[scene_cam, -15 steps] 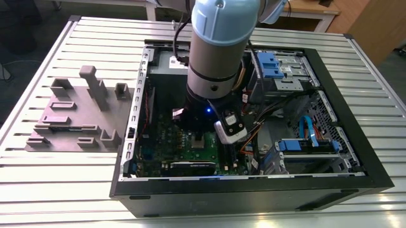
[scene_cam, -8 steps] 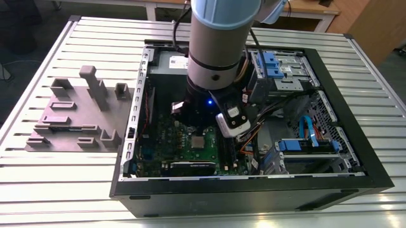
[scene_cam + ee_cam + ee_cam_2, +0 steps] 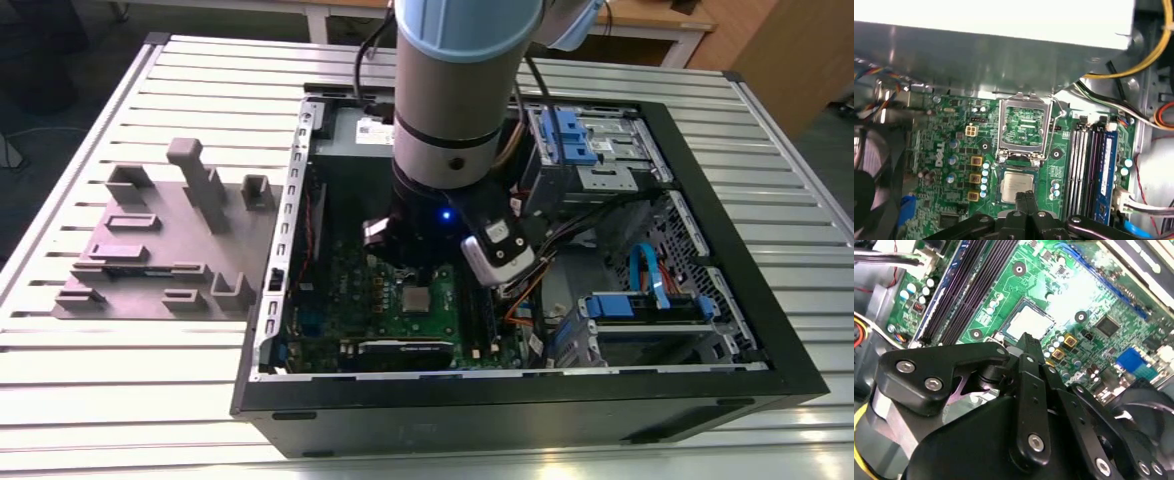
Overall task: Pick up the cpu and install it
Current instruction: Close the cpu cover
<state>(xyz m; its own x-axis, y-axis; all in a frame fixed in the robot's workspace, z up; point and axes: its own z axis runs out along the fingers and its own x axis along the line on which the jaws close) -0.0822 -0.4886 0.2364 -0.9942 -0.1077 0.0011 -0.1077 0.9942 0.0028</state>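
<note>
**Checking gripper-to-cpu alignment at the socket**

Starting at the tool: in the first wrist view I see the gripper [image 3: 1026, 200] with its two black fingertips drawn together, only a thin seam between them. Nothing sits between them. I read the tool as clenched and empty.

Just beyond the fingertips lies the cpu [image 3: 1017, 186], silvery top up and flat on the motherboard [image 3: 944, 150]. It appears to sit in its socket, not in the tool. In both wrist views the fingertips line up on the chip's near edge, so it lies straight ahead of the tool and below it. I cannot tell whether the tips touch that edge or hang just above it. The chip is square, so it has no long axis. Its edges run parallel to the socket's sides.

Directly past the chip, the hinged socket frame [image 3: 1001, 127] is swung open, and bare green board shows through its window. It does not cover the chip, so I judge the load plate not yet closed.

Beside the socket run the memory slots [image 3: 1085, 165]. Farther off stands the big grey box [image 3: 1004, 55].

In the exterior view the arm reaches down into the open computer case [image 3: 534, 400]. A grey parts fixture [image 3: 160, 250] rests on the slatted table [image 3: 134, 380], well apart from the case on the exterior view's left.
</note>
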